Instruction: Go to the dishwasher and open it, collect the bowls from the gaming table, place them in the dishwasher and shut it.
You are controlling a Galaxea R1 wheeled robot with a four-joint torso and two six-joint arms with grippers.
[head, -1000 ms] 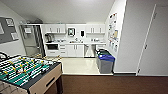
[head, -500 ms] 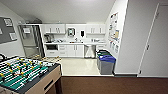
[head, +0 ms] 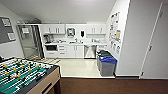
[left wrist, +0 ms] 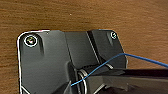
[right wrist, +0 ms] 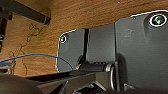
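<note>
The dishwasher [head: 90, 51], with a steel front, sits shut under the counter at the far end of the kitchen nook, among white cabinets. The gaming table [head: 25, 75], with a green field and rods of small figures, fills the near left corner of the head view. I cannot make out the bowls on it from here. Both wrist views look down on the robot's own dark plate over brown wood-grain floor, with a thin blue cable across each.
Grey bins with blue and green lids [head: 107, 65] stand against the right wall beside the way into the kitchen. A steel fridge [head: 30, 43] is at the left. A white door [head: 155, 50] is on the right. Brown floor [head: 112, 86] leads to pale kitchen floor [head: 77, 67].
</note>
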